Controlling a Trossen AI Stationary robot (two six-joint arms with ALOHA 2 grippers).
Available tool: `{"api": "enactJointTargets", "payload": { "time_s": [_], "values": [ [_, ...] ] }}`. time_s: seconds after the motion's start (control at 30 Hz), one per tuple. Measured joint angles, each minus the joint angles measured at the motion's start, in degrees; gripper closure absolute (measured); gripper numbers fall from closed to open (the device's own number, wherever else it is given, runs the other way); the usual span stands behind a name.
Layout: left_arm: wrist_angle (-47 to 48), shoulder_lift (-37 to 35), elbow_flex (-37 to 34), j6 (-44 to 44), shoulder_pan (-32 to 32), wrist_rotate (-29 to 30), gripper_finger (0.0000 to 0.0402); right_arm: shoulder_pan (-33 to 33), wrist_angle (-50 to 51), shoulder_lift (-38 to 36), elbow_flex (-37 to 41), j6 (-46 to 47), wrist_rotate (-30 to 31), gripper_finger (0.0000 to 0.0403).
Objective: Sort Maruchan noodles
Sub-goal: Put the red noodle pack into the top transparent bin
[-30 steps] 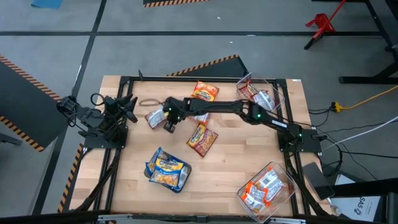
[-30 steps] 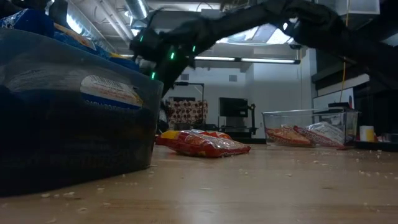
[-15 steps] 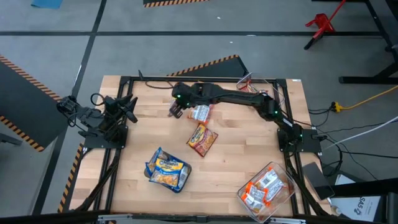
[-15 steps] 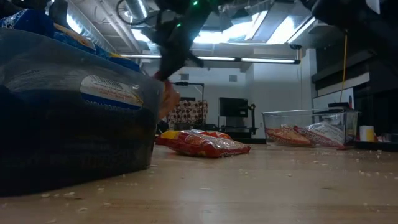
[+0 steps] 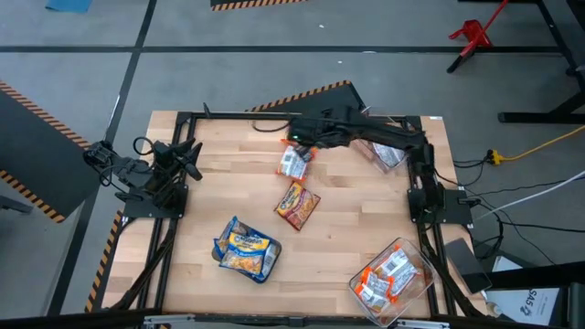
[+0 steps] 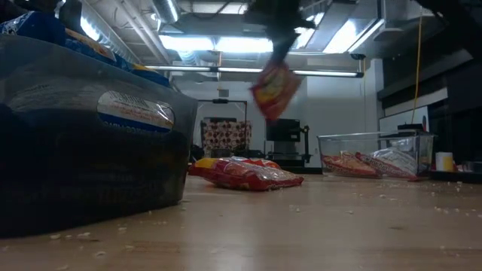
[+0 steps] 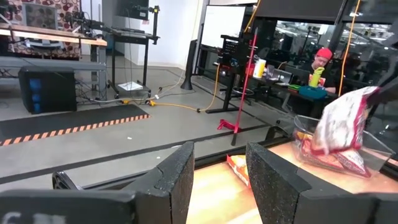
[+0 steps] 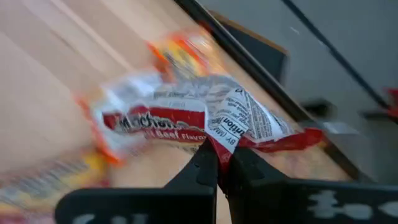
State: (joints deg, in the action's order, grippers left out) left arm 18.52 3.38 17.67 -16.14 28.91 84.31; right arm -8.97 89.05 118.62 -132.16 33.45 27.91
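Right tool (image 8: 219,163): pinched tight on one edge of a silver-white and red crinkly ramen packet (image 5: 292,162), which hangs above the far middle of the wooden bench (image 5: 338,228).
Left tool (image 7: 219,177): fingers apart, holding nothing, parked at the bench's left edge.
Dark red flat ramen packet (image 5: 297,205): lying mid-bench.

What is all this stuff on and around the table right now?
Held packet: one, silver-white and red, hanging in the air over the table's far middle.
Loose packets: three, one dark red, table centre, one orange-and-white and one orange beyond it.
Near-left bin: one, black, blue-yellow packets inside.
Near-right bin: one, clear, orange-and-white packets inside.
Far-right bin: one, clear, packets inside.
Table: one, light wood, black frame.
Person: one, red cap, seated in the room behind.
Right gripper: shut on the held packet.
Left gripper: waiting at the table's left edge, open.
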Motion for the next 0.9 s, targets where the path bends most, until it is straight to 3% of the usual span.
{"api": "enactJointTargets", "payload": {
  "time_s": [0.3,0.67,0.9],
  "values": [
    [-0.03,-0.02,-0.02,-0.35,-0.02,-0.40,0.0262,-3.99,1.39,-11.16,9.80,-0.47,2.09,0.0403],
    [0.13,-0.02,-0.02,-0.26,-0.01,-1.06,0.0262,-14.37,1.00,-26.85,37.40,-4.21,0.61,0.0403],
    [0.39,-0.02,-0.02,-0.26,-0.02,-1.04,0.0262,-17.84,0.95,-32.19,48.62,-7.03,-0.60,0.0403]
  ]
}}
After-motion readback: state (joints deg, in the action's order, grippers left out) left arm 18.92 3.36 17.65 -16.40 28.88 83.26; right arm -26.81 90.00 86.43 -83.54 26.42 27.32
